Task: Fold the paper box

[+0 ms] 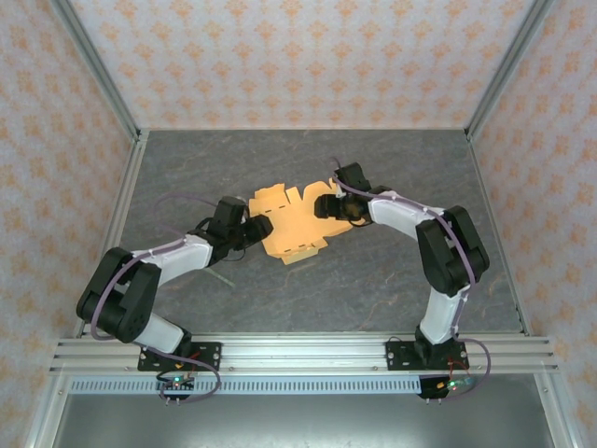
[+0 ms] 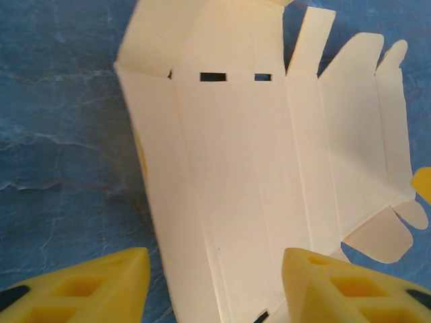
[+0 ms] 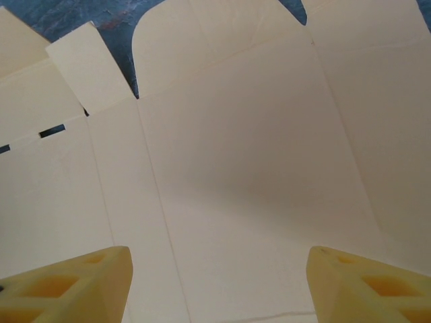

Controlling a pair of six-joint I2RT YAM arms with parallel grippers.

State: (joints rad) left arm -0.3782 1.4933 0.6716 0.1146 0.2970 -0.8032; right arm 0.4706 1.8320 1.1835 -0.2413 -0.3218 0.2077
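Opening step: the paper box (image 1: 297, 222), an unfolded sheet at desk (image 1: 373, 280) centre, flanked by open left hand (image 1: 254, 227) at 9 o'clock and open right hand (image 1: 324, 205) at 3 o'clock; next, probably, pinching 1 edge panel.

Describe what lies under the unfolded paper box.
The paper box lies opened out on the dark marbled table, which shows around its edges. Anything directly beneath its panels is covered by the paperboard and cannot be seen.
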